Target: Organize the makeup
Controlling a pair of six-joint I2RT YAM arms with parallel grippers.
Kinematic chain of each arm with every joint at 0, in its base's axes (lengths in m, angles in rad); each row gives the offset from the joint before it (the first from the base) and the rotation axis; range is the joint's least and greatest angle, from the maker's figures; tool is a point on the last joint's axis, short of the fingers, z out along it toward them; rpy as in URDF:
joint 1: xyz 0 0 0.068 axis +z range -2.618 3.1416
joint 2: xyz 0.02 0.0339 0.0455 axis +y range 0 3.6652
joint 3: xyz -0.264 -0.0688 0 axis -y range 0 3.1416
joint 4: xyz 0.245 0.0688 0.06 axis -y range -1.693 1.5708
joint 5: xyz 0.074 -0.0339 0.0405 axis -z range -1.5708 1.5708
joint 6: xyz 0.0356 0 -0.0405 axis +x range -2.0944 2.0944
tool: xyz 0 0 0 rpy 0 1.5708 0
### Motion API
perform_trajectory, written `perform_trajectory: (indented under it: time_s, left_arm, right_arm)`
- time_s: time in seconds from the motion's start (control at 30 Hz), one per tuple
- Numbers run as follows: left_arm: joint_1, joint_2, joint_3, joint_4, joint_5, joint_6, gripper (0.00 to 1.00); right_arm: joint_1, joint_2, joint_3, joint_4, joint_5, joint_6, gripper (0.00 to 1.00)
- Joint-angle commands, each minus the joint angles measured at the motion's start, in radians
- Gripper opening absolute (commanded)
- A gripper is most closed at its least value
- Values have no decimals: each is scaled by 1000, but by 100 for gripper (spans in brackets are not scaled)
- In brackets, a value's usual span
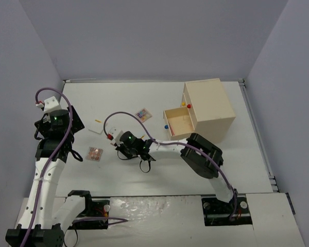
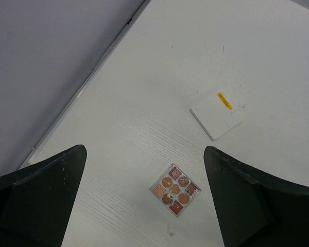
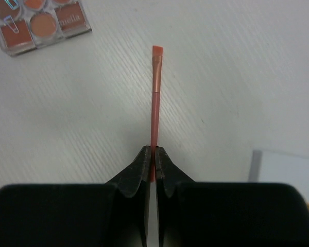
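Landmark: the orange palette [image 1: 95,153], lying flat on the left half of the white bench [image 1: 159,180].

Right hand [image 3: 151,152]: jaws pinched almost together on the near end of the pink-red pencil [image 3: 154,103]. The shaft runs straight out from the fingertips and ends in a copper band and a flat red tip. In the right wrist view the orange palette sits up and to the left of that tip, apart from it. Cannot tell whether the pencil rests on the bench or is raised off it. From above, this hand sits just right of the orange palette, its arm stretched across from the right base.

Left hand [image 2: 145,152]: jaws spread wide, nothing between them. It hangs above the orange palette, which shows between the two dark fingers [image 2: 46,195] in the left wrist view, untouched.

White card [image 1: 96,129]: flat, near the orange palette on its far side, not touching. It carries a small yellow label [image 2: 224,100] by one edge.

Colourful palette [image 1: 142,114]: beyond and to the right of the orange palette, farther off than the card.

Drawer box [image 1: 208,108]: well apart from the orange palette, far to its right. One drawer [image 1: 179,122] stands pulled out toward the palette's side, with a blue knob [image 1: 166,126] on its front. A red knob [image 1: 183,104] and a yellow knob [image 1: 189,106] show on the box face.
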Motion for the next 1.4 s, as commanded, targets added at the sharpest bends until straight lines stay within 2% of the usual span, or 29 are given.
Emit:
perform_trajectory:
  time_s: [0.0, 0.17, 0.37, 0.6, 0.9, 1.0, 1.1, 1.23, 1.37]
  left_arm:
    - [9, 4, 20, 58, 12, -9, 97]
    - [9, 7, 14, 74, 46, 1, 97]
    - [9, 34, 14, 105, 156, 29, 97]
    - [8, 51, 4, 140, 264, 44, 97]
    - [5, 78, -3, 185, 406, 57, 97]
    - [-1, 88, -4, 198, 455, 60, 97]
    - [-10, 91, -7, 222, 504, 57, 97]
    - [-64, 112, -7, 252, 542, 57, 97]
    - [-171, 158, 35, 251, 520, 37, 97]
  right_arm:
    - [-3, -245, -36, -17, 95, 33, 0]
    - [-10, -458, -104, -59, 241, 44, 0]
    - [-86, -657, -155, -203, 469, 188, 0]
    - [-281, -791, -284, -283, 462, 291, 0]
    - [-371, -811, -361, -307, 368, 353, 1]
    - [-374, -817, -350, -308, 350, 334, 22]
    - [-376, -829, -321, -318, 344, 313, 37]
    - [-374, -858, -281, -326, 328, 280, 52]
    - [-379, -905, -193, -346, 319, 247, 67]
